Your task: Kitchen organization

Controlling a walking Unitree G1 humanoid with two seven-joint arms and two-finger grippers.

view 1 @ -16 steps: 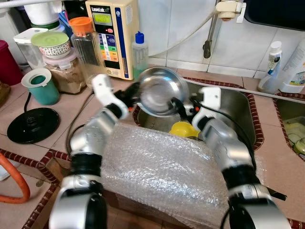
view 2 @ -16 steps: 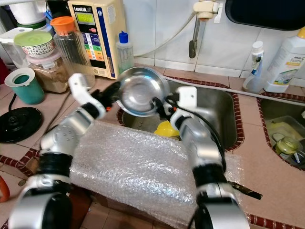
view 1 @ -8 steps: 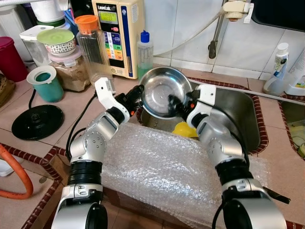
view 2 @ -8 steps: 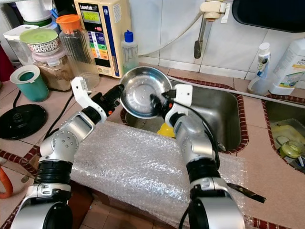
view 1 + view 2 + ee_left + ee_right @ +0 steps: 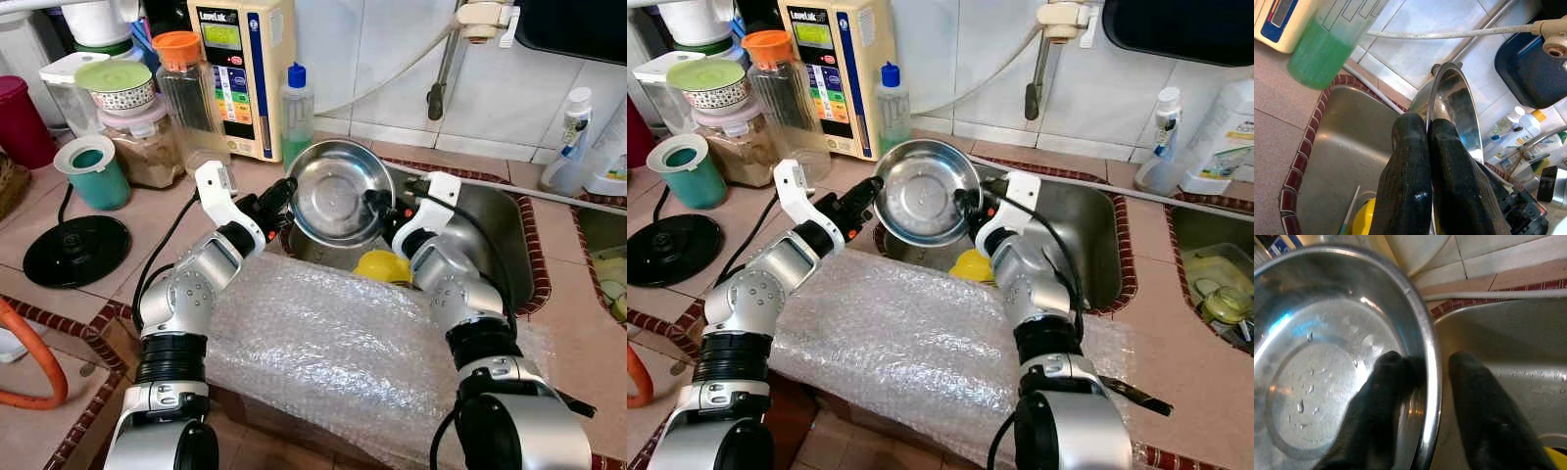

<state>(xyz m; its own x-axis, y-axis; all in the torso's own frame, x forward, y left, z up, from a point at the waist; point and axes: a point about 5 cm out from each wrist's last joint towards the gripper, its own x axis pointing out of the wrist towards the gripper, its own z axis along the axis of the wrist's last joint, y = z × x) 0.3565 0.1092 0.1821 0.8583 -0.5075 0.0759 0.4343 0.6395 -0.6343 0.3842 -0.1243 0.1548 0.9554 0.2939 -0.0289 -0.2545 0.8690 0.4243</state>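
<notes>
Steel bowl (image 5: 336, 192) held tilted above sink (image 5: 495, 235); left gripper (image 5: 281, 192) pinched shut on rim, right gripper (image 5: 377, 204) fingers parted astride opposite rim. Bowl wet, not yet put away; yellow item (image 5: 380, 265) remained in sink

Bubble wrap (image 5: 333, 343) before seemingly roomy sink (image 5: 490, 230)

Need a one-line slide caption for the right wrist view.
Right gripper straddling the rim of a wet steel bowl above the sink.
</notes>
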